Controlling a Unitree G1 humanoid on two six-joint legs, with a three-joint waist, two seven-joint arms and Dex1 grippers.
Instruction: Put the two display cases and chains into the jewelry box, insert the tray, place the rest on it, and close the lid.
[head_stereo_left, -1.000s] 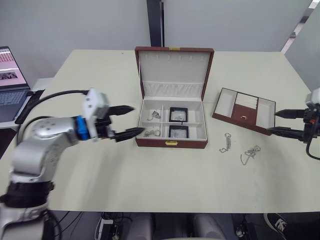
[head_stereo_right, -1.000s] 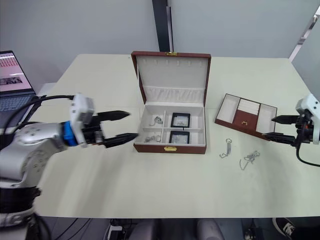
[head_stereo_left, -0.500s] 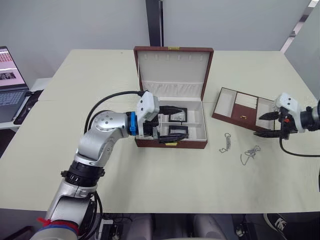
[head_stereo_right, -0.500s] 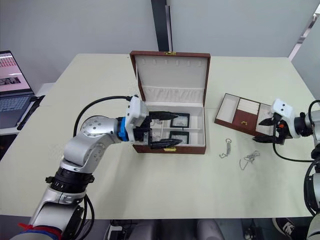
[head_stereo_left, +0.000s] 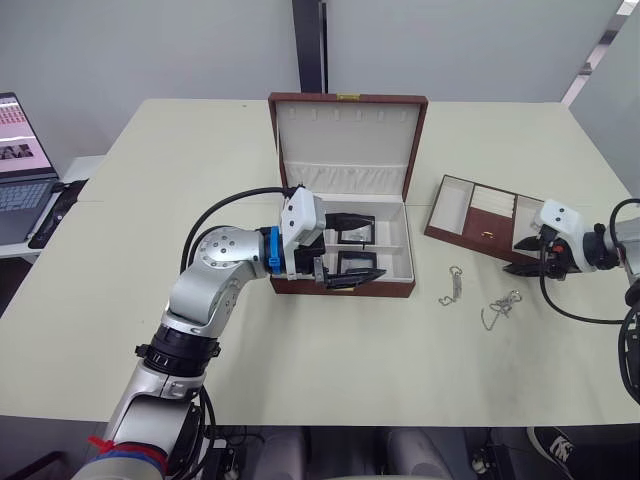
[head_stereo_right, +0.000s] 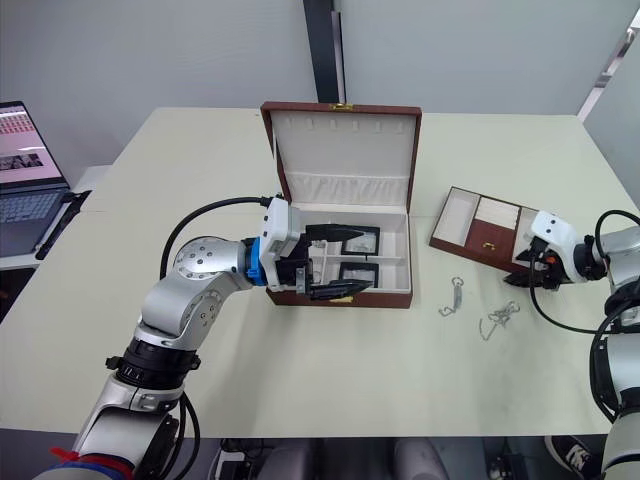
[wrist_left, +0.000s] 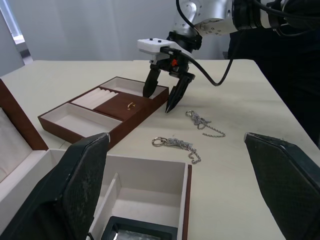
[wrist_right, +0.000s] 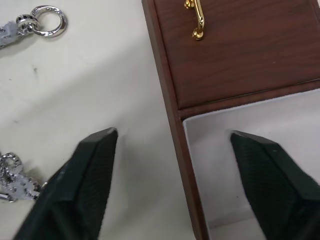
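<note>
Your left gripper (head_stereo_left: 352, 249) spread wide over the jewelry box (head_stereo_left: 343, 262), right gripper (head_stereo_left: 527, 258) released, straddling the tray (head_stereo_left: 487, 221) rim, chains (head_stereo_left: 478, 293) on the table (head_stereo_left: 150, 170) near its right edge.

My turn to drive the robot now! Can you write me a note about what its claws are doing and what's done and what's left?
Left claw: open, empty, over the open jewelry box.
Right claw: open, empty, straddling the near wall of the tray.
Done: both display cases lie in the box's right compartments; silver chains are in its left ones. The lid stands open.
Left: two chains lie on the table in front of the tray. Insert the tray, place the rest on it, then close the lid.
</note>
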